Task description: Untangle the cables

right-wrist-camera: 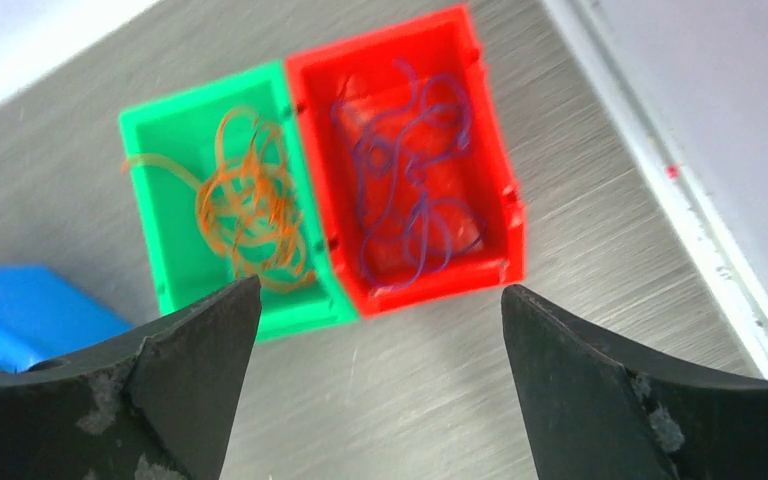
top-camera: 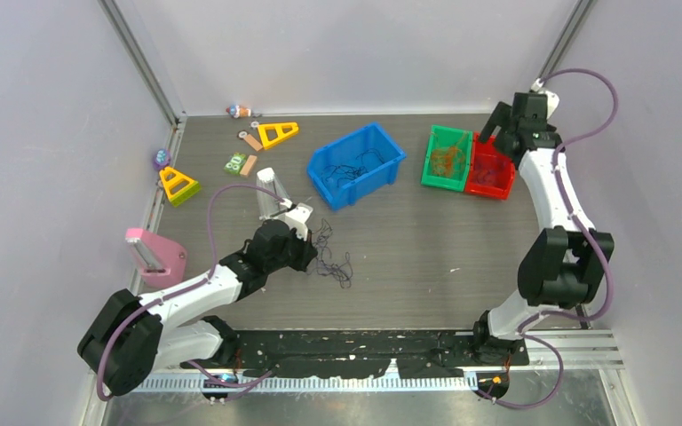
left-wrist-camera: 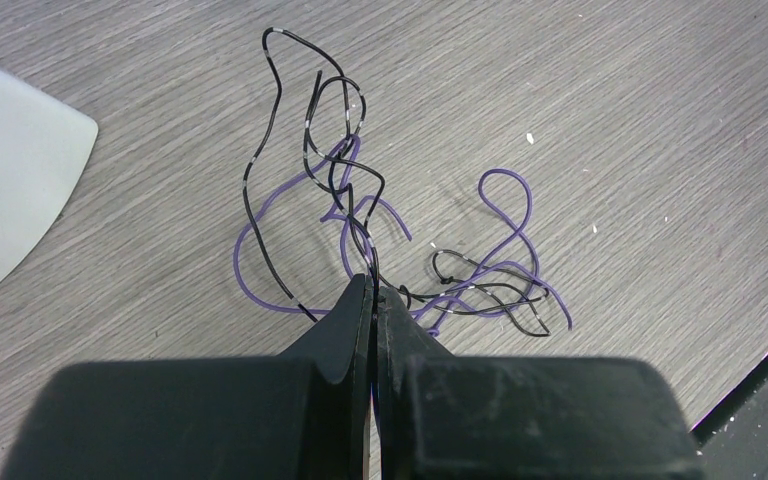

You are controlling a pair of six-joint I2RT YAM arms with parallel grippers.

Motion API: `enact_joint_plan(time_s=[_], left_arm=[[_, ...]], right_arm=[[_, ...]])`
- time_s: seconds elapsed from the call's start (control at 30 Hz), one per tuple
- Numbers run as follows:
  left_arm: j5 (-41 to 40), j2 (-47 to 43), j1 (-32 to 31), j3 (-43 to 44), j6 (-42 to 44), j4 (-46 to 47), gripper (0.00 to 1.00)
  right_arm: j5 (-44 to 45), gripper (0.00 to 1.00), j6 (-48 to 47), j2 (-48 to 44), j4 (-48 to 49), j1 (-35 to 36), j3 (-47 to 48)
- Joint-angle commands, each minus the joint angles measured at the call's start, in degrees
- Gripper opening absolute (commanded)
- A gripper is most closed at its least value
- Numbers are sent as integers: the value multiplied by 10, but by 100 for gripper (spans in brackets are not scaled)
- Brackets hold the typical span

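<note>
The left gripper (left-wrist-camera: 373, 290) pinches the black and purple cables (left-wrist-camera: 340, 190), which lie just in front of the blue bin (top-camera: 375, 177). The right gripper (right-wrist-camera: 380, 290) is spread wide by the red bin (right-wrist-camera: 380, 45), right of the blue bin.

Matt wood-grain table (left-wrist-camera: 640, 150), glossy plastic red bin (right-wrist-camera: 430, 288), smooth-coated cables (left-wrist-camera: 345, 185)

We look down on a grey wood-grain tabletop (top-camera: 462, 257) closed in by plain, pale walls: a back panel (top-camera: 355, 53), a left panel (top-camera: 44, 133) and a right panel (top-camera: 666, 177). Slim metal posts (top-camera: 145, 62) rise at the two back corners. A black strip (top-camera: 364, 342) lies along the near edge, with a ribbed metal rail (top-camera: 577, 355) beside it. The light is soft and even, and the shadows are faint.
</note>
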Motion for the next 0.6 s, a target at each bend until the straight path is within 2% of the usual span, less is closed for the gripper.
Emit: enact_joint_plan(time_s=[0.0, 0.13, 0.33, 0.5, 0.57], left_arm=[[20, -8, 0, 9, 11, 26, 0], [31, -7, 0, 9, 12, 31, 0], [82, 0, -1, 8, 13, 47, 0], [263, 5, -2, -8, 3, 145, 0], [282, 1, -5, -13, 0, 160, 0]], right_arm=[[-34, 95, -18, -81, 50, 55, -89], [-47, 95, -20, -151, 94, 133, -179], [-180, 99, -30, -231, 219, 229, -333], [-228, 100, -24, -265, 304, 301, -456], [-244, 100, -18, -273, 337, 313, -493]])
